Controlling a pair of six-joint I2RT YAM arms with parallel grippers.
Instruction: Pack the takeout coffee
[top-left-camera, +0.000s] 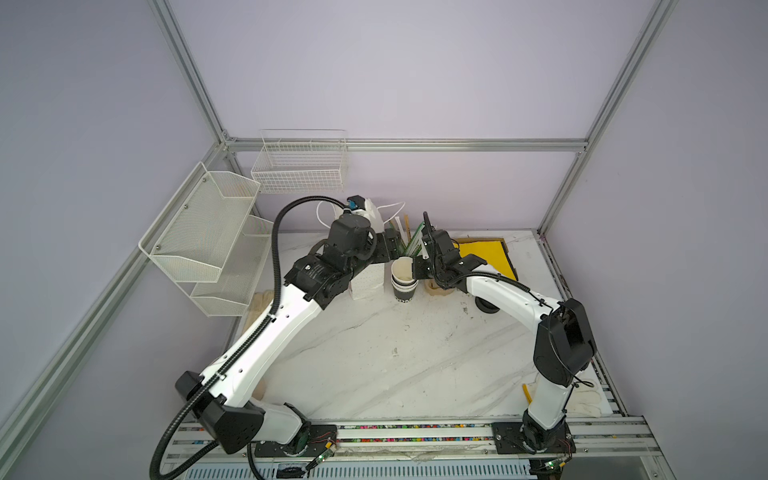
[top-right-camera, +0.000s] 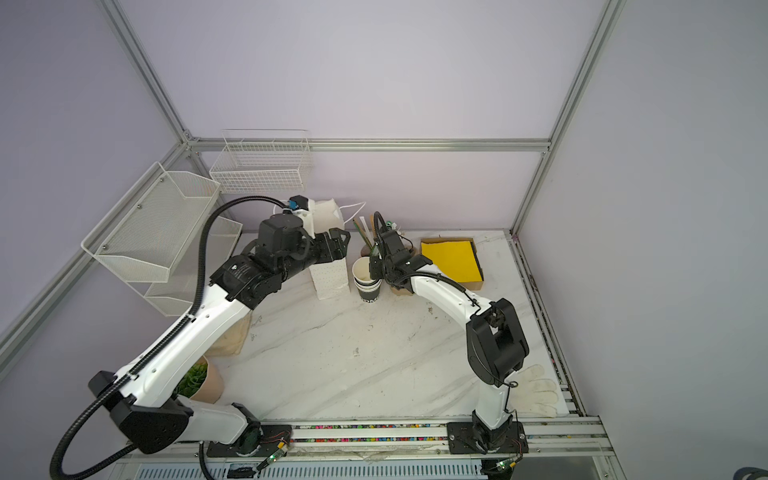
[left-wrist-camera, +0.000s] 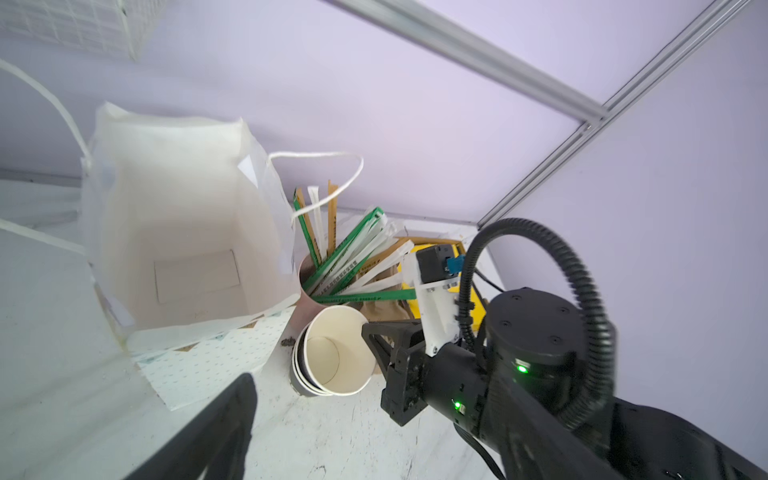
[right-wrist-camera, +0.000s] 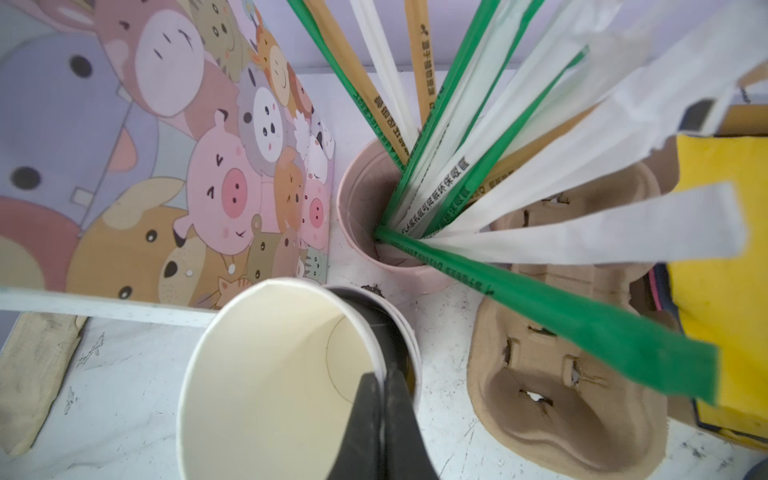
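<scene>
Both top views hang high over the table's (top-left-camera: 374, 353) front edge, side by side, tilted down toward the back wall (top-left-camera: 415, 83), far enough off to hold the left arm (top-left-camera: 266, 340) and right arm (top-left-camera: 511, 299) whole. The left wrist camera rides above the bag (left-wrist-camera: 174, 187), looking down into it and across to the right arm at middling range. The right wrist camera sits hard against the cup (right-wrist-camera: 270, 374), peering past its rim to the straws (right-wrist-camera: 449, 166) and carrier (right-wrist-camera: 540, 424). Cup and straws show in all four views.
</scene>
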